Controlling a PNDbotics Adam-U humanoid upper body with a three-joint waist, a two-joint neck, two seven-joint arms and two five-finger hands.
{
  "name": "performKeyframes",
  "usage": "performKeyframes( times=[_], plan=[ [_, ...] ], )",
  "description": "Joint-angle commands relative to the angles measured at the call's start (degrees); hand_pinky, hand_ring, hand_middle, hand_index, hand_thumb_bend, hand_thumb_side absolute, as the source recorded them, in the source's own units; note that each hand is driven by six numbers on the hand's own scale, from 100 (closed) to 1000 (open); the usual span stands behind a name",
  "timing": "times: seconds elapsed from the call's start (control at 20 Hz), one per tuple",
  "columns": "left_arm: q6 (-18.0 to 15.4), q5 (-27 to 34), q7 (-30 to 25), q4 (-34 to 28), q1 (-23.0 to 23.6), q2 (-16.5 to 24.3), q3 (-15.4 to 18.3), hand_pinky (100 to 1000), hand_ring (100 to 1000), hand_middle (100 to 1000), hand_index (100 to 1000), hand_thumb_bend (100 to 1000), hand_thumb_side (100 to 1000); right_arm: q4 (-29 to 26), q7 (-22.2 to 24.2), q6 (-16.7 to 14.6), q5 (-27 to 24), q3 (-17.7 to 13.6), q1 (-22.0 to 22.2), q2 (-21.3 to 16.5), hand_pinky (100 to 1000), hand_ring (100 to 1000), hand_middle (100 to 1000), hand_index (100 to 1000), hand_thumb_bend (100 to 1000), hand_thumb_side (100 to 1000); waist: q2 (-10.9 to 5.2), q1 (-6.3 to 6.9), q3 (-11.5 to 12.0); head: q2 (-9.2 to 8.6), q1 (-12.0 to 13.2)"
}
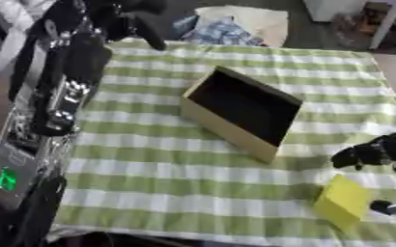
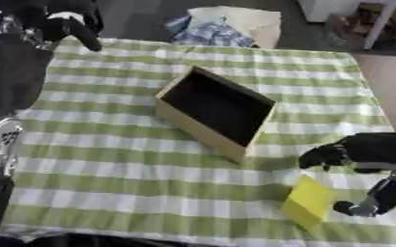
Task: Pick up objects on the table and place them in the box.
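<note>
A tan box [image 1: 227,126] with a dark inside lies angled at the middle of the green-and-white checked table [image 1: 150,164], its opening facing straight up. A yellow block [image 2: 307,200] sits near the table's front right corner. My right hand [image 2: 362,147] comes in from the right, just above and to the right of the block. Its fingers [image 2: 321,157] are spread above the block and its thumb [image 2: 358,207] is close by the block's right side, with nothing held. My left hand [image 2: 66,21] hangs over the far left corner.
My left arm [image 1: 62,96] runs along the table's left edge. Beyond the far edge lies a heap of cloth and a pale bag [image 1: 231,26]. Furniture legs [image 1: 383,24] stand at the top right. The front edge is close below the block.
</note>
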Motion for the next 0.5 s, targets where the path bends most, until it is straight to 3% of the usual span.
performKeyframes(
  times=[0.05,0.5],
  plan=[
    [0.0,-0.1,-0.4,-0.8,-0.4,0.6,0.1,589,784,742,815,100,621,-0.6,6.5,-6.9,0.8,-1.2,-0.5,-1.6,654,717,933,991,267,466,-0.51,-0.03,0.0,0.37,-0.2],
    [-0.1,-0.2,-0.9,-0.8,-0.4,0.7,0.1,588,785,743,815,100,625,-0.2,6.4,-6.9,1.2,-1.1,-0.7,0.4,643,713,938,989,260,464,-0.23,0.06,0.0,0.37,-0.4]
  ],
)
